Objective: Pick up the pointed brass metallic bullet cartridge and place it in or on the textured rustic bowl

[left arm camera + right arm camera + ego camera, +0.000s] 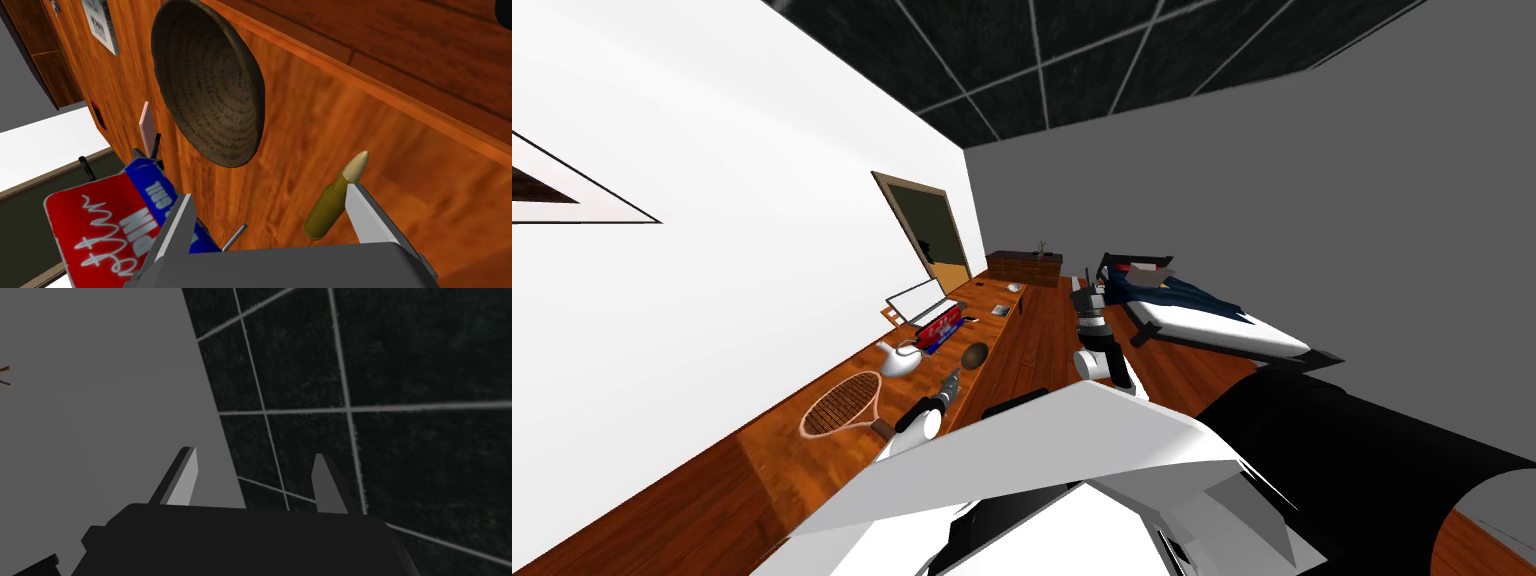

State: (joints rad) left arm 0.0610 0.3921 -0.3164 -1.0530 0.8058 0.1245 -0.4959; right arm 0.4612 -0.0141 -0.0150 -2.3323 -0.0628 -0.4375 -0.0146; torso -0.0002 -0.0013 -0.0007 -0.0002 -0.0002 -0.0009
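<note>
Brass-coloured with a paler pointed tip, the bullet cartridge (334, 200) lies on its side on the orange-brown wooden desk (310, 125), tip aimed away from the left gripper (270, 220). The gripper's two fingers stand wide apart and hold nothing. The cartridge's rear half sits inside the gap, just beside the inner face of one finger (367, 215), and whether they touch I cannot tell. Beyond the tip, apart from the cartridge, rests the dark brown bowl (210, 85), its inside ringed with fine ridges, near the desk's front edge. By the other finger lies a red and blue box (110, 230) with white script on it, and a thin pink slab (145, 125) lies between box and bowl. In the head view a white teapot (900, 360) and a racket (840, 404) lie further along the desk toward the wall, with an open laptop (917, 298) past the box. The right gripper (1089, 290) hangs raised over the floor between desk and bed (1212, 315), fingers apart and empty
</note>
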